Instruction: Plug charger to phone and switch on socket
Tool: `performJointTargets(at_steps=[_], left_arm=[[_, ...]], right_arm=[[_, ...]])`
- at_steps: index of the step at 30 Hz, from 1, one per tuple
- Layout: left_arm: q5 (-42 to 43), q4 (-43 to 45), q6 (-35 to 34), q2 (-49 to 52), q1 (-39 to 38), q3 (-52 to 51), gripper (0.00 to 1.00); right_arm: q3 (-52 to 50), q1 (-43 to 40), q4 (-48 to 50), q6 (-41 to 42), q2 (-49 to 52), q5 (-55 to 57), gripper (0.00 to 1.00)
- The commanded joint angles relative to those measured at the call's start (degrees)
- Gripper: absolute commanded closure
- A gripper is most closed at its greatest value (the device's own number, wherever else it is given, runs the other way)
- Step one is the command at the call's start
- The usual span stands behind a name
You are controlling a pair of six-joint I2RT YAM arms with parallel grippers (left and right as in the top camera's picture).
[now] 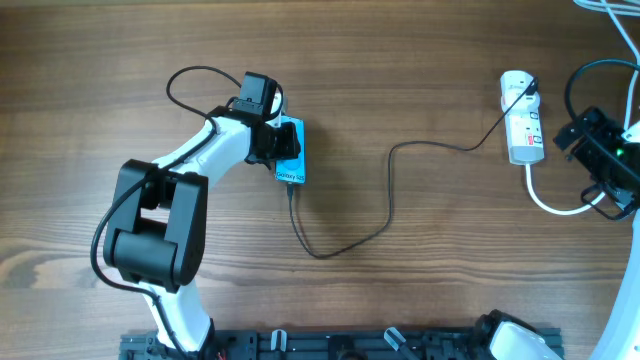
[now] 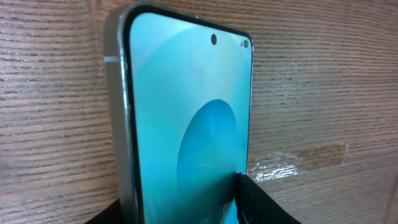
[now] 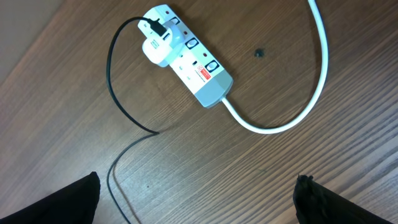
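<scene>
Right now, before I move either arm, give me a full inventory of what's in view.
phone: 1, teal screen, tilted up on the table left of centre, at the left gripper
charger: 1, thin black cable, curves from the phone's bottom edge to the plug
socket: 1, white with red markings, far right of the table
plug: 1, white, in the socket's end outlet
white cord: 1, white, curves away from the socket's other end
table: 1, brown wood
left gripper: 1, black, fingers either side of the phone; grip unclear
right gripper: 1, black, open and empty, near the socket
</scene>
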Motion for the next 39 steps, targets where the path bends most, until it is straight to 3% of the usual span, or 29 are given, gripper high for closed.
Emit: performJointTargets(at_steps=[1,39], left_arm=[[-1.0,0.2,0.1,1.1,-0.2,-0.2,0.56],[-1.0,1.2,0.1,2.5,-1.8,-0.2,0.51]], right_arm=[[0.2,-0.1,0.0,-0.7,-0.2,-0.9,0.0],[0.2,-0.1,0.2,-0.7,0.0,-0.9,0.0]])
